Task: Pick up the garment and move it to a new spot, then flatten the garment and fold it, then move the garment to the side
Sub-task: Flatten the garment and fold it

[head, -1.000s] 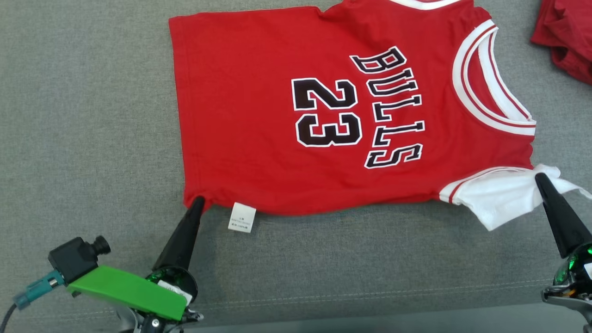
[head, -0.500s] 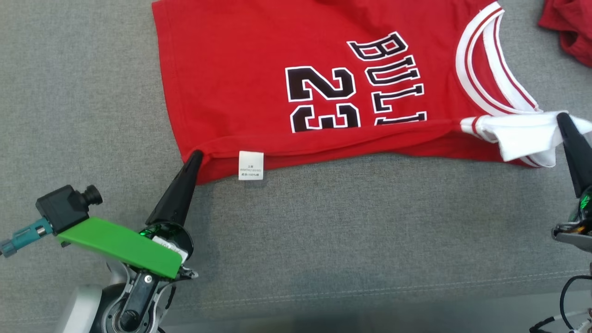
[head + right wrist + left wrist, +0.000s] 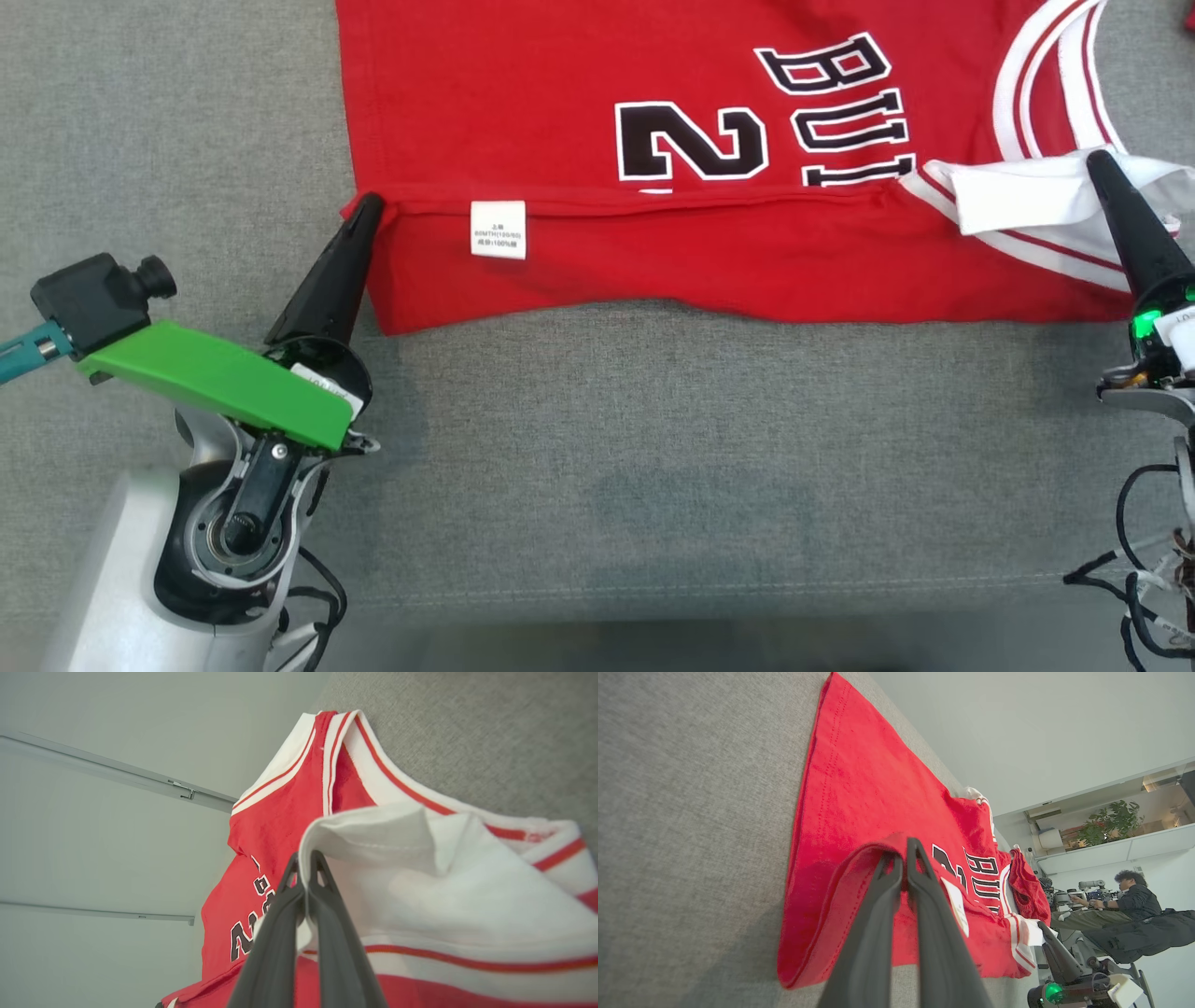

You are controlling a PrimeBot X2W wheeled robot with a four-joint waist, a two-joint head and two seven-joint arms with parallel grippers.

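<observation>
Red Bulls jersey (image 3: 523,84) lies on the grey upholstered surface (image 3: 653,448), near side folded over onto its front along a crease cutting the printed number, white care label (image 3: 498,230) facing up on the flap. Left gripper (image 3: 371,200) is clamped tight on the hem corner at the crease's left end. Right gripper (image 3: 1094,159) is clamped tight on the white sleeve (image 3: 1018,198), which lies over the striped neckline.
</observation>
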